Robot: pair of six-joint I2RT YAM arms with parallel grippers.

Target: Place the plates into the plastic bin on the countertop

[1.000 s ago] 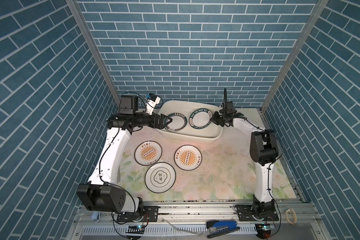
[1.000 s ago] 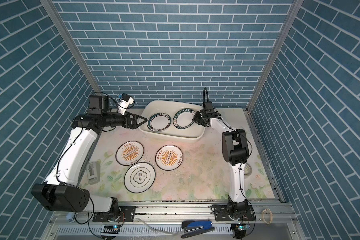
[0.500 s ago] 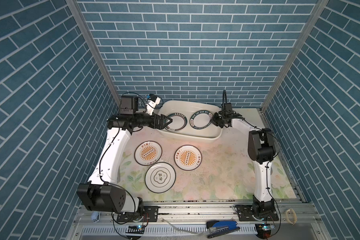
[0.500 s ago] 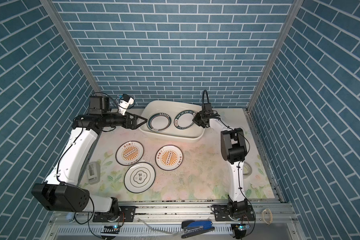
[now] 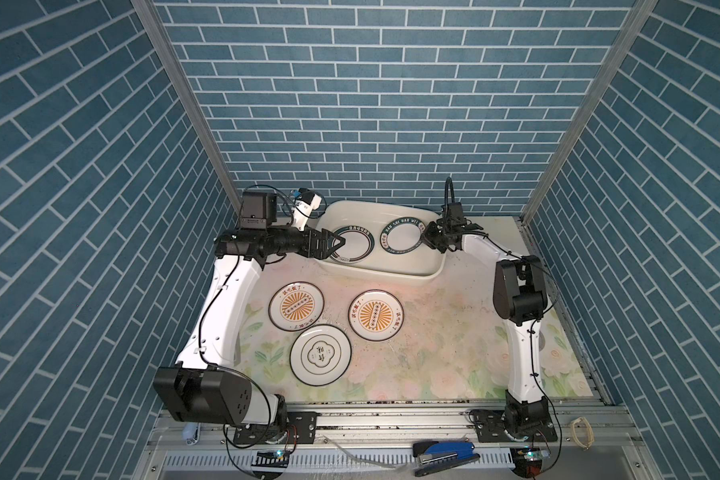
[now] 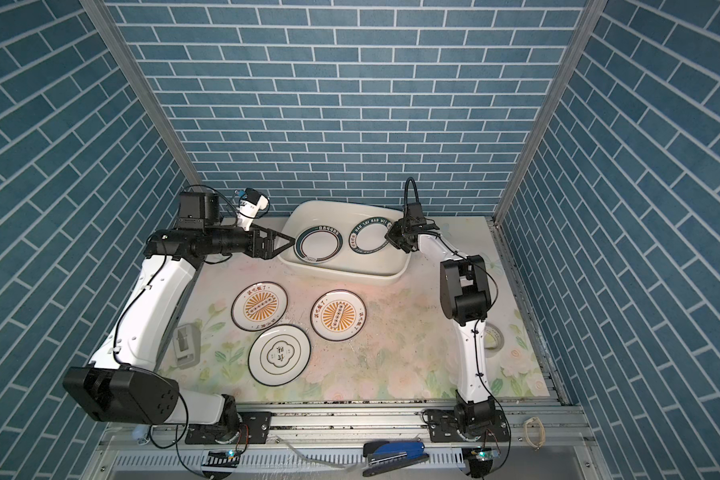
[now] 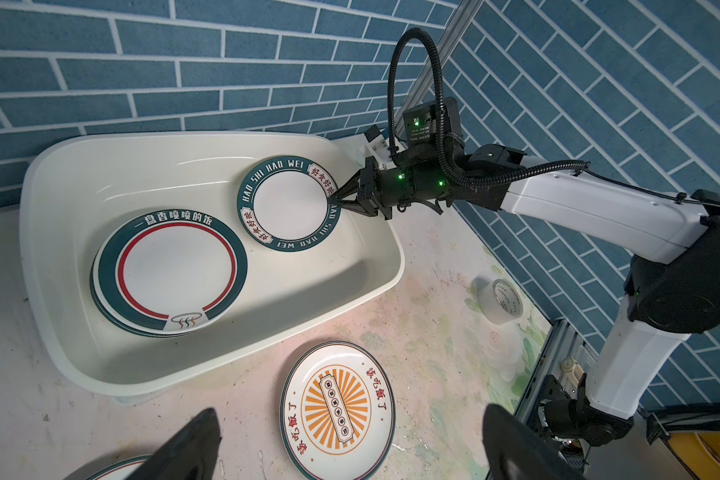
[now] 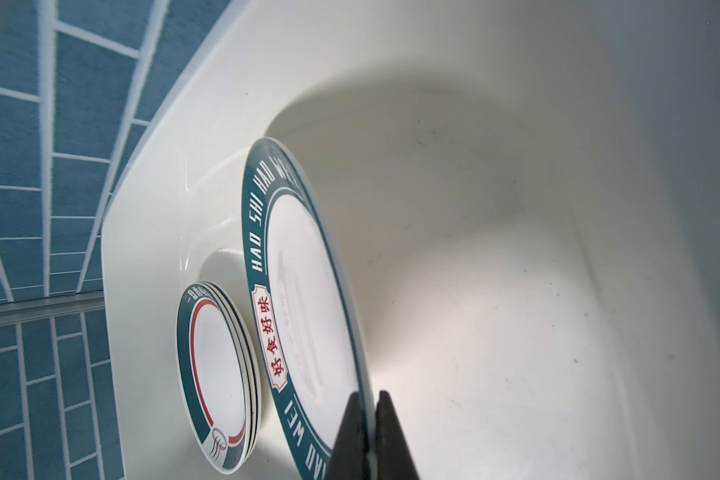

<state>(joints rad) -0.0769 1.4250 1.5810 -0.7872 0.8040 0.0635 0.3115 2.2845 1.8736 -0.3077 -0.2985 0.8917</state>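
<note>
— Entry: lettered plate (image 7: 287,203). Location?

— Over the plastic bin (image 7: 142,174), at the end nearest the right arm, apart from the stack (image 7: 171,270) lying at the other end. The right end effector (image 7: 335,200) is clamped tight on its rim.

— Left end effector (image 5: 336,244)?

— Spread wide, empty, held high above the countertop.

— Outstanding?

— Three on the table (image 5: 433,340): sunburst plate (image 5: 296,306), second sunburst plate (image 5: 376,315), clover plate (image 5: 320,354).

— Handling?

— Stiff, glossy, likely slippery and easily chipped. Shallow lip, so pinch the rim edge, and set down gently.

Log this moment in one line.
left gripper: open, empty | right gripper: shut on lettered plate, over bin | countertop: three plates
</note>
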